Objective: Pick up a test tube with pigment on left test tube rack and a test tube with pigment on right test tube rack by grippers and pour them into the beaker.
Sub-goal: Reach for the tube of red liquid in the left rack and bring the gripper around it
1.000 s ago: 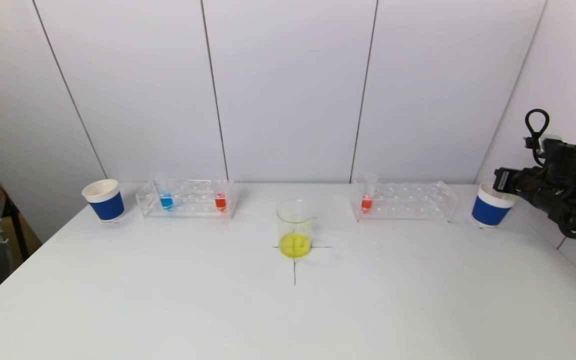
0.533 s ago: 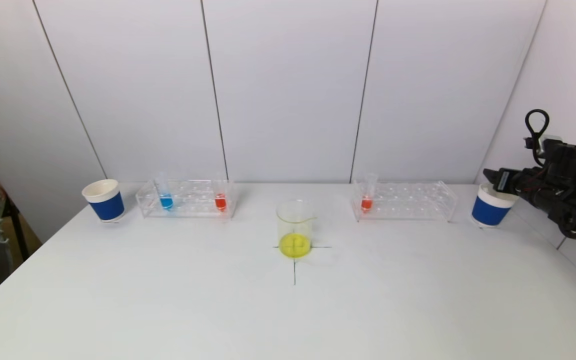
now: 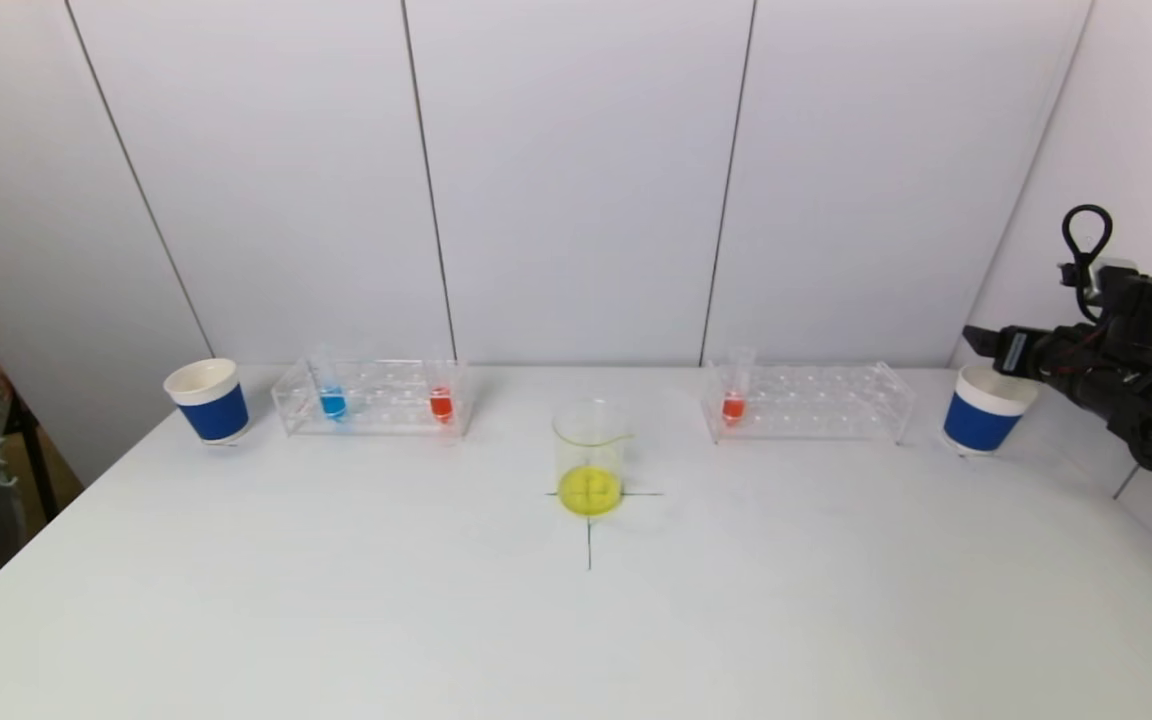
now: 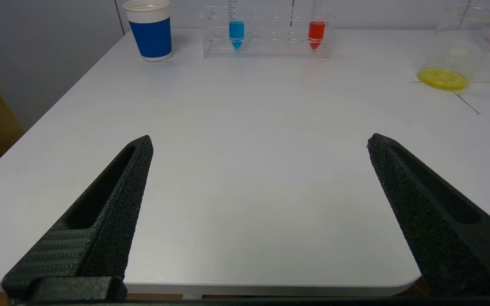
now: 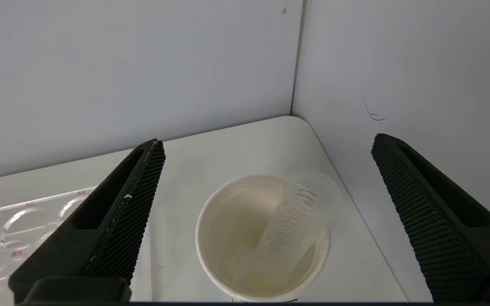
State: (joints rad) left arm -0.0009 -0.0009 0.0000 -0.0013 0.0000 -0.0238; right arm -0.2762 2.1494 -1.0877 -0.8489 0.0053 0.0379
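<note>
Right gripper (image 5: 266,142) hovers over the right cup (image 3: 982,410), jaws released, spent tube (image 5: 296,212) lying inside (disposal step, I judge). Left gripper (image 4: 260,142) parked, jaws wide. Beaker (image 3: 591,455) holds yellow mid-table; next, retract clear.

We count two clear test tube racks: left rack (image 3: 373,397) at 10 o'clock, right rack (image 3: 809,401) at 2 o'clock. Three pigment tubes standing: blue tube (image 3: 332,395), red tube (image 3: 441,397), second red tube (image 3: 733,395). One empty tube (image 5: 289,216) inside cup. Two blue-banded cups: left cup (image 3: 208,400), right cup (image 3: 984,408). One beaker (image 3: 590,456), centre.
</note>
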